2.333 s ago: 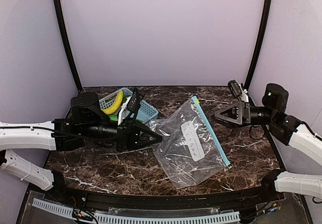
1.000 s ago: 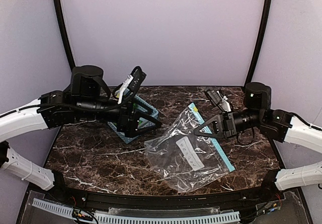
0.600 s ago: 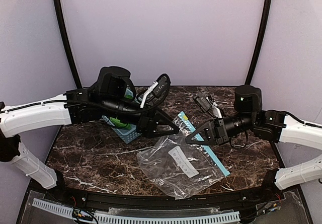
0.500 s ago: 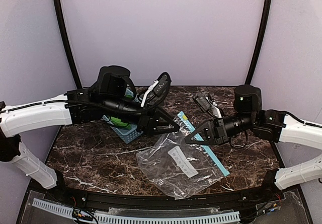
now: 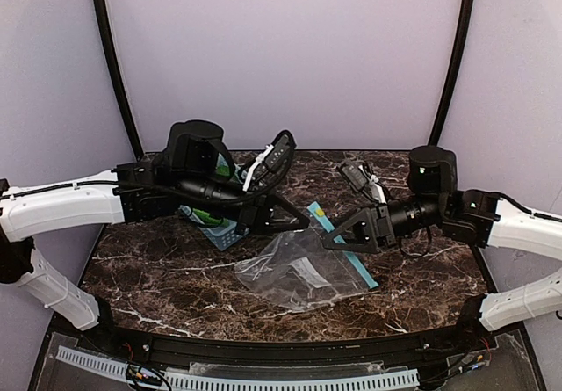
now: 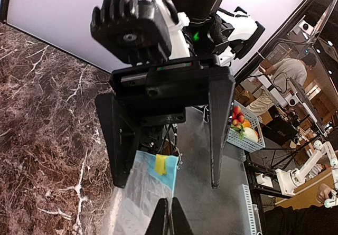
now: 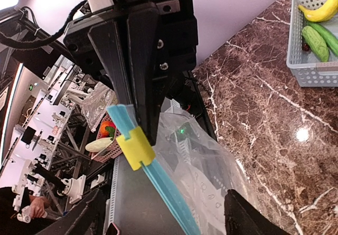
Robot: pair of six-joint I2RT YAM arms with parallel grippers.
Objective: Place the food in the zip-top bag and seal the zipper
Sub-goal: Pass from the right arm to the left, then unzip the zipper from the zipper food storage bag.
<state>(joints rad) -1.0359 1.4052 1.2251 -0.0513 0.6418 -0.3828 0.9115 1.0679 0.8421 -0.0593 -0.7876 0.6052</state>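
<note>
The clear zip-top bag (image 5: 294, 272) hangs from my left gripper above the marble, its light-blue zipper (image 5: 347, 250) raised at the far end. My left gripper (image 5: 301, 224) is shut on the zipper edge beside a yellow slider (image 6: 160, 164); its closed tips (image 6: 169, 199) show in the left wrist view. My right gripper (image 5: 329, 242) is open, facing the left one, with the zipper (image 7: 169, 198) between its fingers (image 7: 165, 193). The banana (image 7: 321, 9) and two cucumber pieces (image 7: 317, 40) lie in the basket. The bell pepper is not visible.
The light-blue slotted basket (image 7: 311, 60) stands at the back left, mostly hidden under my left arm in the top view (image 5: 215, 231). Black frame posts rise at both back corners. A black rail runs along the near table edge (image 5: 263, 349).
Both arms swung in toward the middle. My left gripper took hold of the bag's zipper end; the bag moved left and crumpled. My right gripper moved left up to the zipper.
</note>
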